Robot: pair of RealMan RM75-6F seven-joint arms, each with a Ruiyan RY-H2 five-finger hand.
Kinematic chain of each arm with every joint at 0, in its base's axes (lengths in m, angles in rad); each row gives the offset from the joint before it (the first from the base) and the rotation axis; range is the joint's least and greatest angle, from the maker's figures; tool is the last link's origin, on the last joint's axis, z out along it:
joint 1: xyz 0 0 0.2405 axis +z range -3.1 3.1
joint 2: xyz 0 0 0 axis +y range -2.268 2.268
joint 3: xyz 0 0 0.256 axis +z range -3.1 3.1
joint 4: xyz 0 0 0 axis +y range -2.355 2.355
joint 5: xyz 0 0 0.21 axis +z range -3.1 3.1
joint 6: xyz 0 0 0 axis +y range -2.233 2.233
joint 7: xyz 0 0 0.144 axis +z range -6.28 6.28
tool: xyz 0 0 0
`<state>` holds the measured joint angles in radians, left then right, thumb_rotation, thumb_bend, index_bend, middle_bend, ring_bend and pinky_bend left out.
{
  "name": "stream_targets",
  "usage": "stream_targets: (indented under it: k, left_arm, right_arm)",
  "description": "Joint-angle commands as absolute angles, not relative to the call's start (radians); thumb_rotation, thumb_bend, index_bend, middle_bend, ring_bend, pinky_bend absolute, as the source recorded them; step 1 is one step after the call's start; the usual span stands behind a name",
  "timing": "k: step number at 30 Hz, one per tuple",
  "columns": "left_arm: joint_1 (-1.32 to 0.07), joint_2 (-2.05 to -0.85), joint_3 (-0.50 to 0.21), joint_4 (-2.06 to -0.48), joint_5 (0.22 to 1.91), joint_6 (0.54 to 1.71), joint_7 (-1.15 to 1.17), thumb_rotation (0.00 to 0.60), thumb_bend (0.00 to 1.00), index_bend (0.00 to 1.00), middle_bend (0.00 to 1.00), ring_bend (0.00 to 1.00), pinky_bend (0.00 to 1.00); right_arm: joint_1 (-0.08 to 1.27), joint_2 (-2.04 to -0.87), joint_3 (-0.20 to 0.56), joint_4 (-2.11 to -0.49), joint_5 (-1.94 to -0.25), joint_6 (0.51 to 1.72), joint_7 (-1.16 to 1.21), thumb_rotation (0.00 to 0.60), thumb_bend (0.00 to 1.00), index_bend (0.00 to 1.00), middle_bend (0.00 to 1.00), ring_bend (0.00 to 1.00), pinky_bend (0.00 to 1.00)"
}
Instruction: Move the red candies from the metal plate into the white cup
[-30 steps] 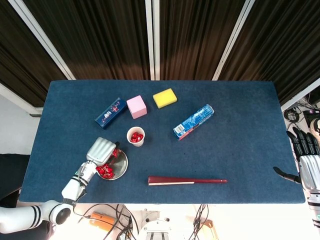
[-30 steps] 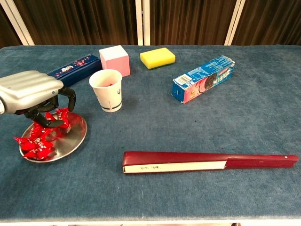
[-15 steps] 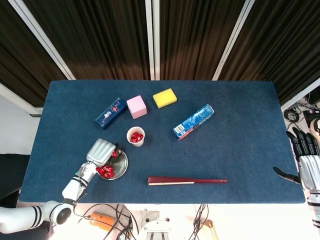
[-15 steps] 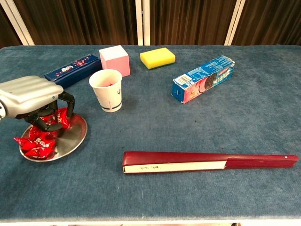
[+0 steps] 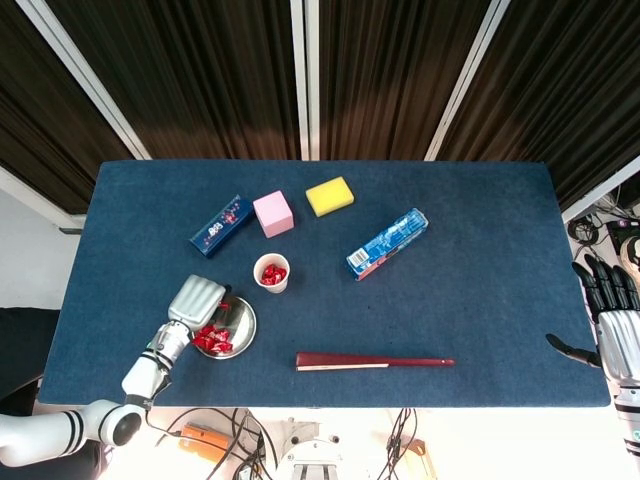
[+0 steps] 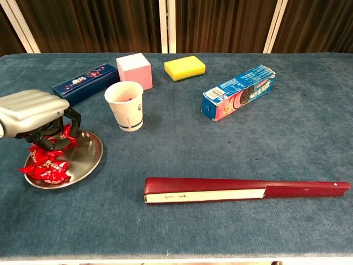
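A metal plate (image 5: 240, 322) (image 6: 88, 157) sits near the table's front left, with a pile of red candies (image 5: 212, 339) (image 6: 45, 167) on its left part. My left hand (image 5: 197, 299) (image 6: 32, 109) is low over the plate's left side. Its fingers curl down into the pile, and red wrappers show between them. The white cup (image 5: 271, 273) (image 6: 126, 105) stands upright just behind and right of the plate, with red candies (image 5: 274, 273) inside it in the head view. My right hand (image 5: 612, 325) hangs past the table's right edge, fingers spread and holding nothing.
Behind the cup lie a dark blue box (image 5: 221, 225), a pink cube (image 5: 273, 213) and a yellow sponge (image 5: 329, 196). A blue cookie box (image 5: 387, 243) lies right of centre. A closed red fan (image 5: 372, 360) lies along the front edge.
My left hand has moved only slightly to the left over the plate, and the candy pile has bunched toward the plate's left edge. The right hand has not moved.
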<state>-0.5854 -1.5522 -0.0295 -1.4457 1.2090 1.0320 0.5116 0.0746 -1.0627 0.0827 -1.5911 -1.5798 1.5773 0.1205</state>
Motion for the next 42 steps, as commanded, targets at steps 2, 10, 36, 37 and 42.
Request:
stream_targets:
  k: [2, 10, 36, 37, 42]
  left_arm:
    - [-0.574, -1.519, -0.048, -1.505, 1.241, 1.071, 0.460, 0.600, 0.49, 0.63, 0.93, 0.84, 0.72]
    - [-0.590, -1.425, -0.143, -1.687, 1.316, 1.129, 0.294, 0.600, 0.48, 0.63, 0.93, 0.84, 0.72]
    - [-0.812, -1.539, -0.261, -1.610, 0.966, 0.963, 0.412, 0.600, 0.32, 0.48, 0.93, 0.84, 0.72]
    - [-0.811, -1.536, -0.258, -1.614, 0.965, 0.970, 0.415, 0.600, 0.30, 0.46, 0.93, 0.83, 0.72]
    - [-0.801, -1.519, -0.244, -1.642, 0.982, 0.994, 0.409, 0.600, 0.25, 0.40, 0.93, 0.83, 0.72]
  right_arm:
    - [0.074, -1.063, 0.082, -1.591, -1.581, 1.578, 0.120, 0.600, 0.12, 0.00, 0.00, 0.00, 0.00]
    - [0.067, -1.062, 0.081, -1.591, -1.583, 1.591, 0.122, 0.600, 0.12, 0.00, 0.00, 0.00, 0.00]
    - [0.063, -1.075, 0.082, -1.548, -1.570, 1.585, 0.164, 0.600, 0.12, 0.00, 0.00, 0.00, 0.00]
    - [0.064, -1.075, 0.082, -1.548, -1.571, 1.584, 0.163, 0.600, 0.12, 0.00, 0.00, 0.00, 0.00]
    - [0.067, -1.076, 0.084, -1.550, -1.574, 1.583, 0.161, 0.600, 0.12, 0.00, 0.00, 0.00, 0.00]
